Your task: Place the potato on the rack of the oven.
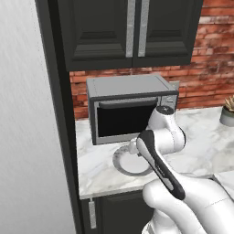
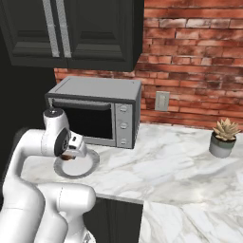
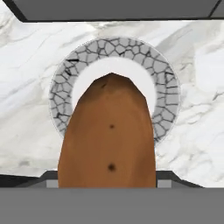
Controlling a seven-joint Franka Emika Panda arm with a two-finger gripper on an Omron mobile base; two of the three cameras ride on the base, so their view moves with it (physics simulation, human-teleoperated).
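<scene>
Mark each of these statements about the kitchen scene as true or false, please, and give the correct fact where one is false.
1. The potato is lying flat on the plate. False: it is up between the fingers of the gripper, with the plate beneath it.
2. The plate has a grey cracked-pattern rim and a white middle. True.
3. The door of the silver countertop appliance is open. False: it is closed.
4. A small potted plant stands on the counter to the right, in front of the brick wall. True.
5. The plate sits on the counter in front of the silver appliance. True.
</scene>
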